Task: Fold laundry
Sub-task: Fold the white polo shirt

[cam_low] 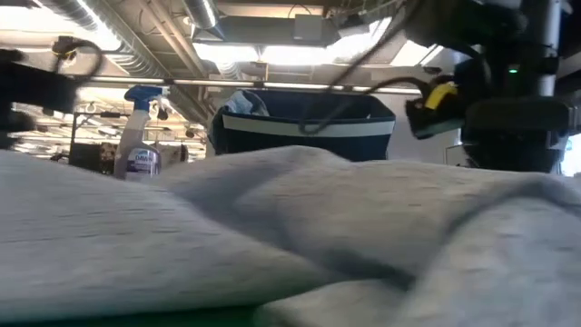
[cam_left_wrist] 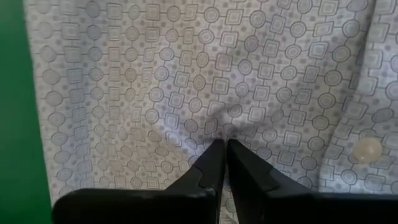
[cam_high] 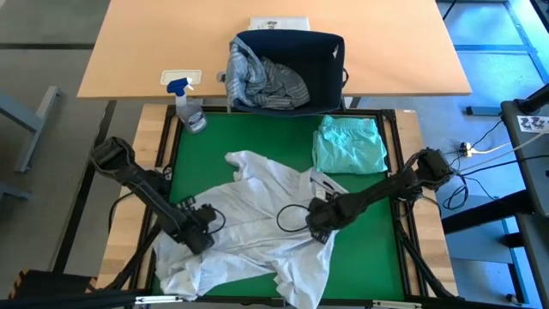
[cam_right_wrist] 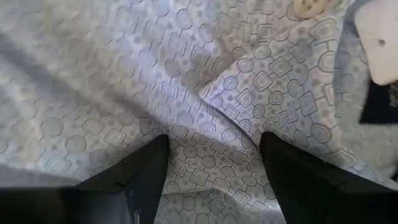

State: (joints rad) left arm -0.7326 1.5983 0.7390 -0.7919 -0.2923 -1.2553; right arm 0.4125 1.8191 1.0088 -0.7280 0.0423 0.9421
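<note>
- A spray bottle [cam_high: 189,107] stands at the green mat's [cam_high: 382,240] far left corner.
- The left gripper [cam_left_wrist: 221,149] pinches the white patterned shirt [cam_high: 257,223] sprawled mid-mat.
- A navy basket [cam_high: 322,64] holds a striped shirt [cam_high: 270,81].
- The right gripper [cam_right_wrist: 211,149], jaws wide, presses on the shirt, gripping nothing.
- A folded mint garment [cam_high: 349,144] lies beside it.

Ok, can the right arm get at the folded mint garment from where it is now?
Probably yes. The mint garment lies uncovered on the mat's far right, on the right arm's side, with nothing on top of it. The right gripper is open over the white shirt and holds nothing, so it is free to go.
</note>
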